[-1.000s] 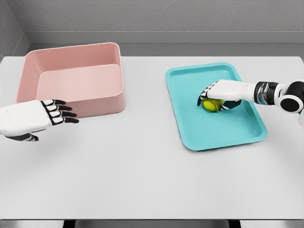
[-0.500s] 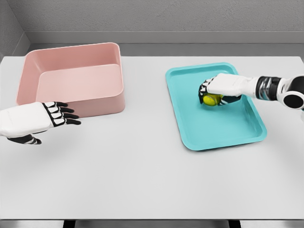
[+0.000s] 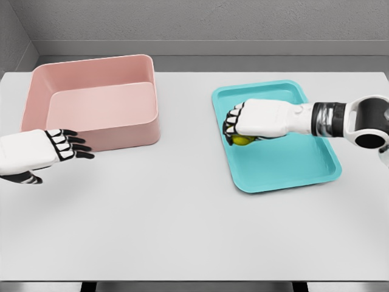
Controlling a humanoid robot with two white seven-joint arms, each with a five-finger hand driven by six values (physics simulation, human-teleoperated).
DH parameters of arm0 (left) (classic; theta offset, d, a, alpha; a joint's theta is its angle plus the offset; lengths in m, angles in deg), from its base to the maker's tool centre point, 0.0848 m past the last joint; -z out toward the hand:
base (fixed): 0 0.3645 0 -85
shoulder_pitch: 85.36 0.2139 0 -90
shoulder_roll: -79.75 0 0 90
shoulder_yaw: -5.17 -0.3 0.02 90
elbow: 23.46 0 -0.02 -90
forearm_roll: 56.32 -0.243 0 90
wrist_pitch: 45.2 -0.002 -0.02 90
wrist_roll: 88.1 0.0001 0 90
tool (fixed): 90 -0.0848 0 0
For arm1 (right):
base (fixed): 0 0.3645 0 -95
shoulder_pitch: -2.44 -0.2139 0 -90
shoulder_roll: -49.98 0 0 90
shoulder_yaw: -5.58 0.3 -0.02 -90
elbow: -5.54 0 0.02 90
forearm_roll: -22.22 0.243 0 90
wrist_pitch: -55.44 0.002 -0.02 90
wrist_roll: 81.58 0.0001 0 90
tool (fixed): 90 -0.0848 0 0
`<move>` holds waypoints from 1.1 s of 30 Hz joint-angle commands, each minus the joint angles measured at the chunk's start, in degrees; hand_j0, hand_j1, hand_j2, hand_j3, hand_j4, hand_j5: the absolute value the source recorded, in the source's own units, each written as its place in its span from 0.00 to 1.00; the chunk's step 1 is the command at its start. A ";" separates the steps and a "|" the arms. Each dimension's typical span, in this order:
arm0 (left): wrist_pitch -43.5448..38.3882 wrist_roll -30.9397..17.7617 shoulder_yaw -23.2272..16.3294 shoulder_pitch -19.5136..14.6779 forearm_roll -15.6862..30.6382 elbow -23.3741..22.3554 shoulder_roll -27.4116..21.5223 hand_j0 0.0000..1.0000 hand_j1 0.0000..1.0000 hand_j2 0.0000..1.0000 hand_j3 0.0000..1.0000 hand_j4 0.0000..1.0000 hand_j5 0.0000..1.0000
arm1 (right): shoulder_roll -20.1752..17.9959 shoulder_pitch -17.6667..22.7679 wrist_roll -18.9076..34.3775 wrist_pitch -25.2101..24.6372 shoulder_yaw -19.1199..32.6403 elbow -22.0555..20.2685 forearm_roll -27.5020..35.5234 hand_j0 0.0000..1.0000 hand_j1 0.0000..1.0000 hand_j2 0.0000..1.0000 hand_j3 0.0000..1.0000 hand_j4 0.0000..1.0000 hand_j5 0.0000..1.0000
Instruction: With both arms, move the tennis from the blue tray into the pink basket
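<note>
Over the blue tray (image 3: 316,164), right hand (image 3: 246,123) around tennis ball (image 3: 241,140)

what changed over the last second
The right hand, shut on the tennis ball, has carried it leftward across the blue tray, toward the tray's left edge. The left hand, fingers open, drifted slightly left. The pink basket and the tray have not moved.

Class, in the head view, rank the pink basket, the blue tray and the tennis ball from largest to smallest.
1. pink basket
2. blue tray, nearly as large
3. tennis ball, mostly hidden under the right hand
</note>
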 commanded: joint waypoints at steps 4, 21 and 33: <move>-0.07 0.03 0.11 0.00 0.63 -0.66 -0.84 1.00 1.00 1.00 1.00 1.00 1.00 | 5.18 0.00 0.23 -0.15 -1.15 -1.28 -0.13 0.49 0.49 0.49 0.49 0.49 0.49; -0.07 0.38 0.02 0.00 0.71 -0.57 -1.63 1.00 1.00 1.00 1.00 1.00 1.00 | 15.99 -0.44 1.19 -0.15 -5.99 7.51 -4.70 0.49 0.49 0.49 0.49 0.49 0.49; -0.07 0.38 0.02 0.00 0.71 -0.48 -1.81 1.00 1.00 1.00 1.00 1.00 1.00 | 17.57 -0.26 1.19 -0.15 -7.57 8.13 -5.75 0.50 0.50 0.50 0.50 0.50 0.50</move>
